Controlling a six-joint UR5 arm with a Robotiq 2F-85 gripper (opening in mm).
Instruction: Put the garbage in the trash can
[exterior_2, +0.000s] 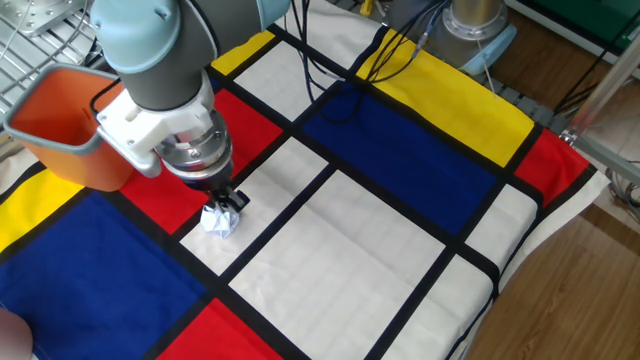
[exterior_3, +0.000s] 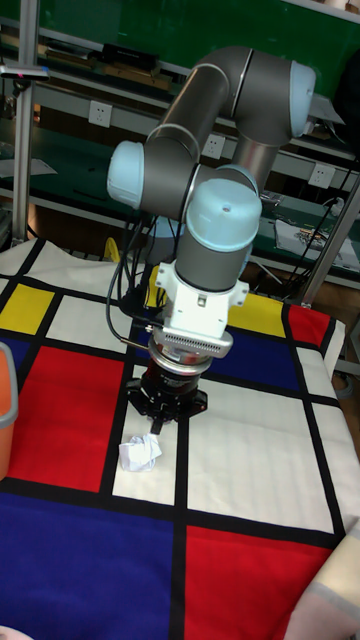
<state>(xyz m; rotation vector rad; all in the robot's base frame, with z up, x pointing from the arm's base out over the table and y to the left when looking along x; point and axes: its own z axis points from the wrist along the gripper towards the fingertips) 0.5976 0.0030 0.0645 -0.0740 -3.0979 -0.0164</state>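
The garbage (exterior_2: 218, 221), a small crumpled ball of white paper, lies on a white square of the checked cloth. It also shows in the tall fixed view (exterior_3: 139, 453). My gripper (exterior_2: 232, 202) points down just above and beside the ball, on its far right side, with its black fingertips close to the paper (exterior_3: 157, 422). The fingers look like one dark clump, so whether they are open or shut does not show, and nothing is lifted. The trash can (exterior_2: 68, 124), an orange bin with a grey rim, stands at the table's left; only its edge (exterior_3: 4, 410) shows in the tall fixed view.
The table is covered by a cloth (exterior_2: 400, 150) of red, blue, yellow and white squares with black bands. Black cables (exterior_2: 345, 70) trail over the far side. The arm's base (exterior_2: 480, 25) stands at the back. The table's right edge drops to a wooden floor (exterior_2: 590, 290).
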